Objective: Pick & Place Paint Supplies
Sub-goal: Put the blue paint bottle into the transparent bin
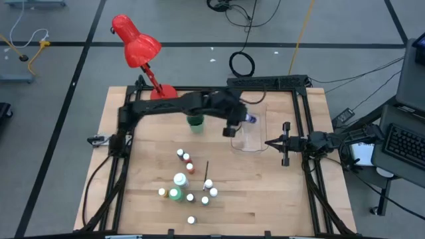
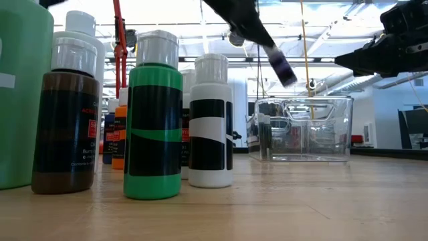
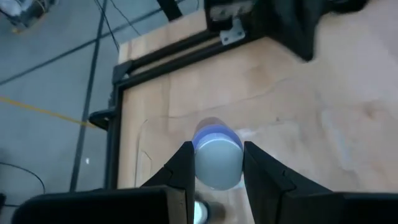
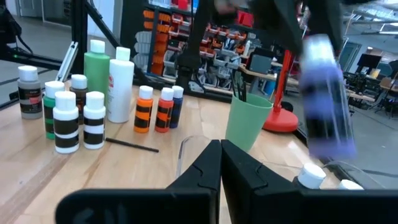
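Wooden table (image 1: 265, 192): left pincer (image 1: 237, 124) grips a purple paint bottle (image 1: 249, 119) above the clear tray (image 1: 250, 141); tilted release risks bouncing out. Right pincer (image 1: 271, 142) closed, waiting beside.

Inventory: one red desk lamp (image 1: 136, 43), one green cup (image 1: 195, 122), one clear plastic tray (image 1: 251, 135), two large bottles, one white (image 4: 121, 84), one green (image 4: 97, 71).

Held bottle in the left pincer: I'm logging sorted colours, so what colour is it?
Purple-blue paint bottle with a white cap, clearest in the right wrist view.
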